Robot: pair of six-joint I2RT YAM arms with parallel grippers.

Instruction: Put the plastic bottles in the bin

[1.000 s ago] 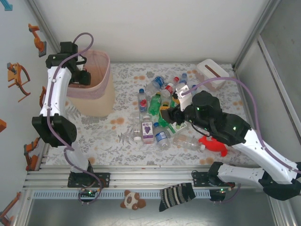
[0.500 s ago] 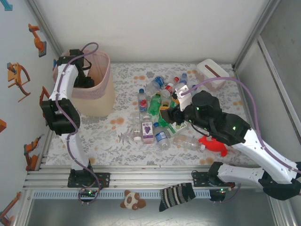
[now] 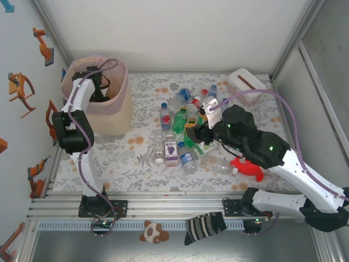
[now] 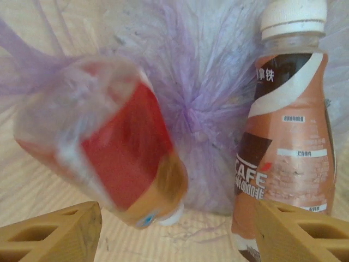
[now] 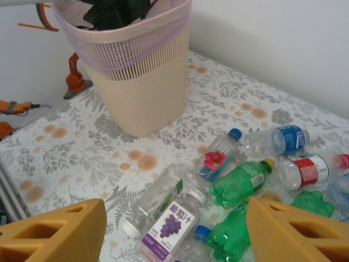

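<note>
Nearest, the right gripper hangs with tan fingers spread and empty above the heap of small plastic bottles, clear, green and grape-labelled, on the flowered tablecloth. Far left, the left gripper is down inside the tall cream slatted bin with its pink liner, fingers wide apart, a blurred red-labelled bottle clear of them beside a brown coffee bottle.
</note>
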